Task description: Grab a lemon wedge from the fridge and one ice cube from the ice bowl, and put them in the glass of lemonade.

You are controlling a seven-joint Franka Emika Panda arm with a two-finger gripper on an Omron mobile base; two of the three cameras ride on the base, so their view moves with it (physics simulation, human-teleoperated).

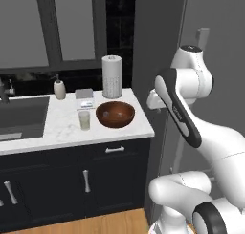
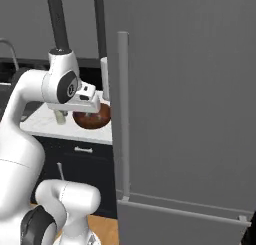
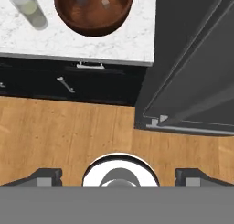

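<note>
The ice bowl, round and reddish-brown, sits near the counter's right end and holds two ice cubes. Left of it stands the glass of lemonade. The same bowl and glass appear in the left base view. The grey fridge with its long bar handle fills the right side, and its door looks closed. The lemon wedge is hidden. My gripper hangs open above the wooden floor, in front of the counter's end beside the fridge, with nothing between its fingertips.
A paper towel roll, a small box and a cream soap bottle stand behind the bowl. A dark sink lies at the left. Dark drawer cabinets run below the white marble counter.
</note>
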